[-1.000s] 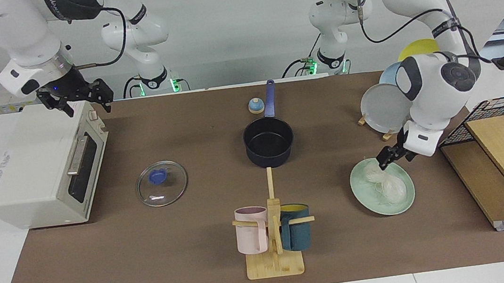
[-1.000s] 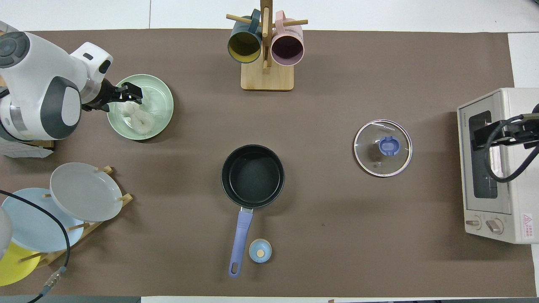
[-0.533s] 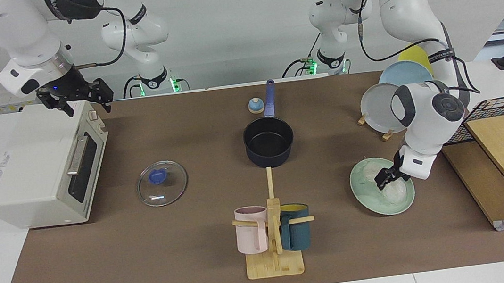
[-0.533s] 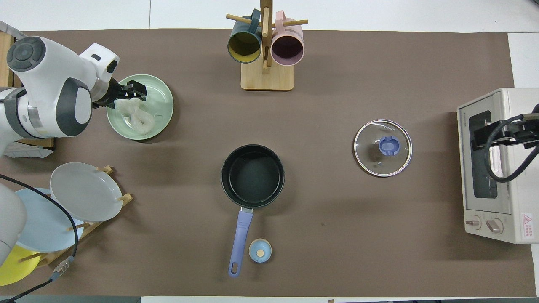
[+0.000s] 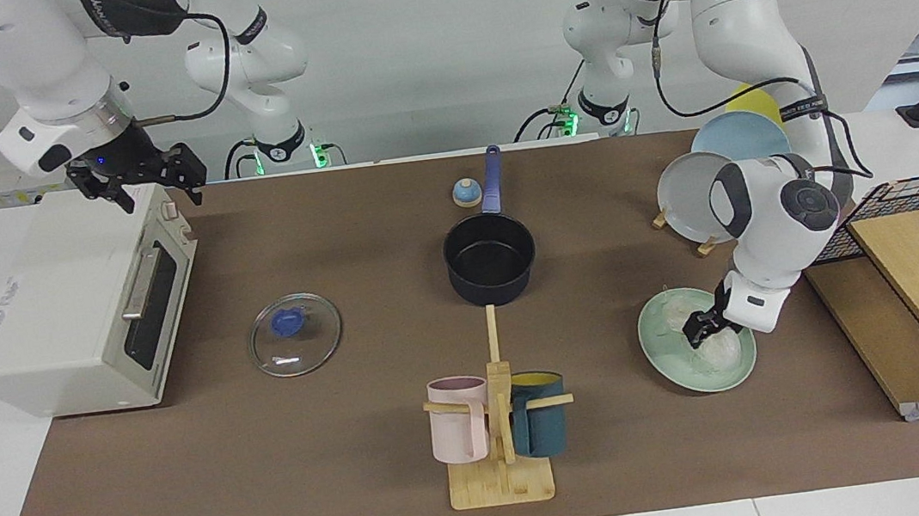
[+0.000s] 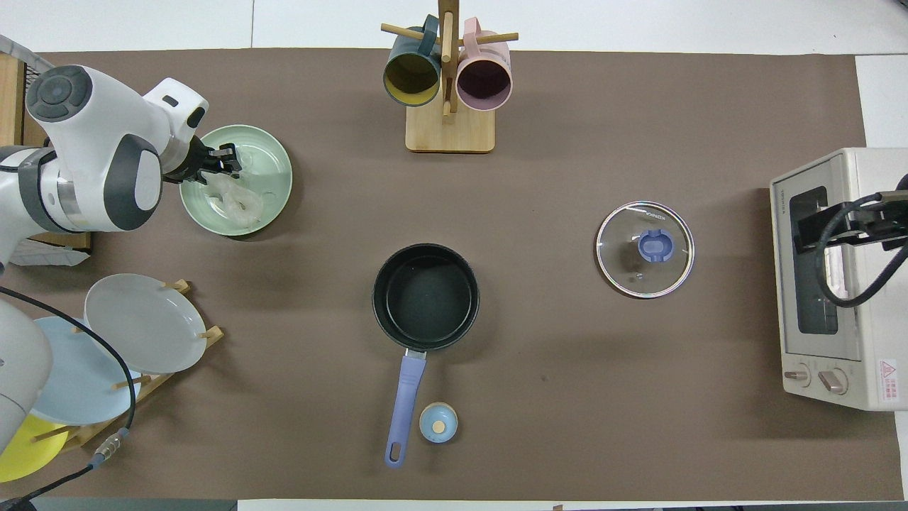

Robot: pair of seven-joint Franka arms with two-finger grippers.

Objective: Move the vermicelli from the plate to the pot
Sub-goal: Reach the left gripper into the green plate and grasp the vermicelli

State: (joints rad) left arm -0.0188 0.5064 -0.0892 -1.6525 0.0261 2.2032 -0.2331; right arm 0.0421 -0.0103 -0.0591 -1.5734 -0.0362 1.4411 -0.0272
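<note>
Where left gripper dips onto plate | vermicelli under it | closure unreadable

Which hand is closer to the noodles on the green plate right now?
The left. The left hand is down at the noodles on the green plate. The right hand waits over the toaster oven, at the right arm's end of the table.
</note>
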